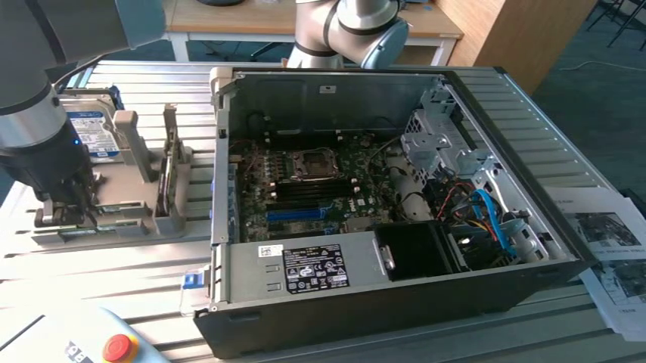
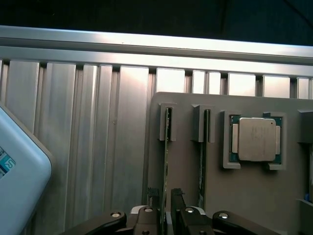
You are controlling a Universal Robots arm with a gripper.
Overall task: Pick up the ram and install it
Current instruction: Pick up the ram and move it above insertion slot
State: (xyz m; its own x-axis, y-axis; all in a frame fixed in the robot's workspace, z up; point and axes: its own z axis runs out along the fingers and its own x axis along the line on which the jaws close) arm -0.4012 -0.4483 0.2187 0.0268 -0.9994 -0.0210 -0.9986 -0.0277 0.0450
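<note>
**Pick-up step: pincer down on the ram, stick not yet out of its holder**

I have the arm lowered over the grey parts holder [image 1: 131, 219], which sits near the surface [image 1: 121, 257] edge on the exterior view's left. The open computer case [image 1: 404, 302] takes up the middle of the surface.

Through the wrist camera I see the pincer [image 2: 165, 196] astride the ram [image 2: 166, 147]. The ram is a thin green stick standing on edge in a groove of the holder, and it runs away from the camera. I cannot tell whether the pincer is clamped on the stick or only stands apart on either side of it. A second stick [image 2: 203, 147] stands in the neighbouring groove just beside the first. Beyond that one, the silver processor chip [image 2: 254, 139] lies flat in its own pocket.

I judge this to be the grasp stage of the pick-up. The ram is seated in the holder, and nothing has gone into the case, where the blue slot strip [image 1: 302, 214] on the motherboard sits bare.

As I read it, the next move calls for a firm, square hold across the stick's thin faces. The pull must then run straight up out of the groove, because any tilt could bind the ram or knock the neighbouring stick. The case wall stands between the holder and the slot, so the carry will need height. The teach pendant [image 1: 101, 340] lies near the surface corner, clear of that path.
</note>
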